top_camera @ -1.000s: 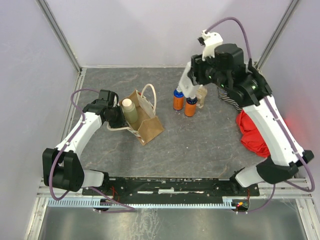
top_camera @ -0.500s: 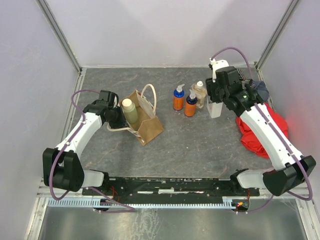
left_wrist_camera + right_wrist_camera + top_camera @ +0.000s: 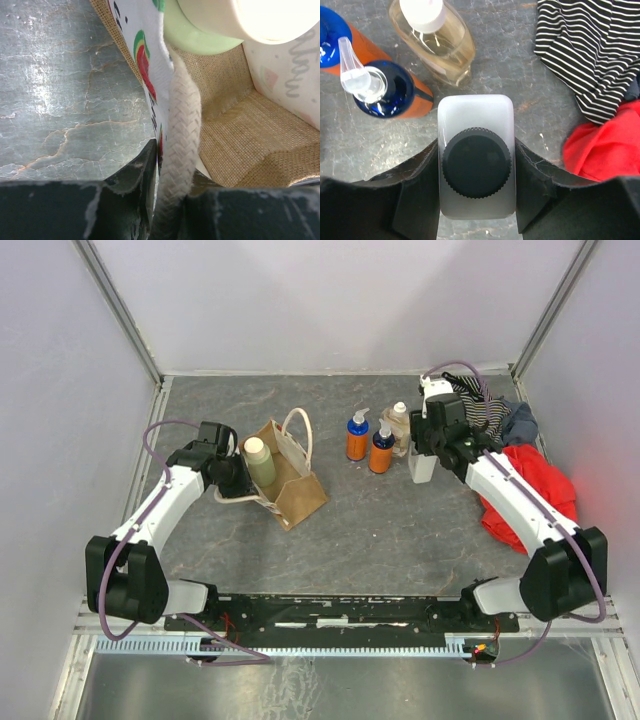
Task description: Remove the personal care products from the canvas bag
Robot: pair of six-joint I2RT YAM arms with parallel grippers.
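The worktop [image 3: 400, 540] is dark grey and stone-like, veined with pale cracks. At its 9 o'clock stands the canvas bag [image 3: 292, 490], a boxy tote of coarse tan weave with a white printed side. The pale-green cylinder [image 3: 262, 465], smooth with a cream cap, stands upright inside it. The left hand [image 3: 170, 205] pinches the printed wall together with the thick braided cream rope handle [image 3: 181, 145].

Toward 1 o'clock, out of the bag, stand the two orange pump bottles [image 3: 357, 443], which are round, glossy and blue-topped. The beige bottle [image 3: 437, 42], flattish and translucent with a white top, stands just beside them. The white flat bottle [image 3: 475, 112] is a rounded rectangle of frosted plastic with a ribbed black screw cap. It is at 4 o'clock of the beige bottle and appears to rest on the worktop. The right hand [image 3: 475, 172] grips it, a dark finger pressed to each broad side.

At 3 o'clock lies a crumpled red cloth [image 3: 535, 490]. At its 12 o'clock are the black-and-white striped garment [image 3: 482, 410] and a grey-blue cloth [image 3: 519, 423].

A second ago the right arm was raised high over the pump bottles. Half a second ago the white bottle was already down near the beige one. Now the arm is lower and drawn in, and the striped garment and grey-blue cloth are uncovered. The bag, the cylinder and the left arm are unchanged.
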